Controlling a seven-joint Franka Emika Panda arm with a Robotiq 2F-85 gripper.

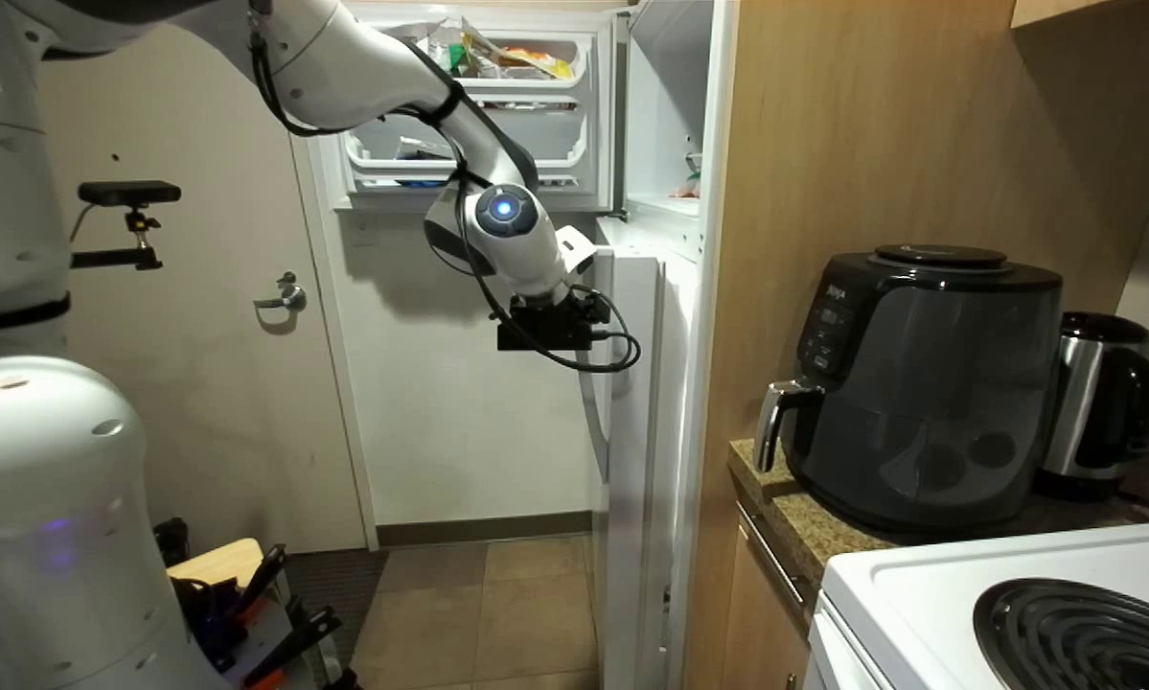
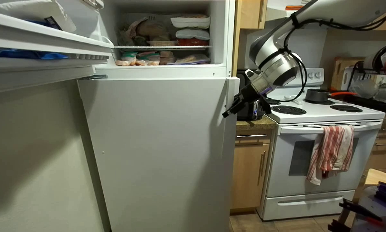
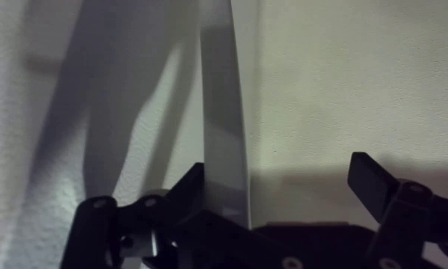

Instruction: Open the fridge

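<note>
Here we find the gripper (image 3: pixel 278 164) wide, the fridge (image 2: pixel 157 154) handle (image 3: pixel 224 112) partly hiding one finger (image 3: pixel 186 186), the fryer (image 1: pixel 929 383) the kettle (image 1: pixel 1091 402).

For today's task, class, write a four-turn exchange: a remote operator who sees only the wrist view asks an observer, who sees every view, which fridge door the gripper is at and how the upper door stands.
Operator: My wrist view shows the open gripper and a long pale handle. Which door is this?
Observer: The lower door. An exterior view shows the gripper near its edge, on the side toward the stove.
Operator: My picture shows nothing above that. How does the upper door stand?
Observer: It is swung open, as both exterior views show.
</note>
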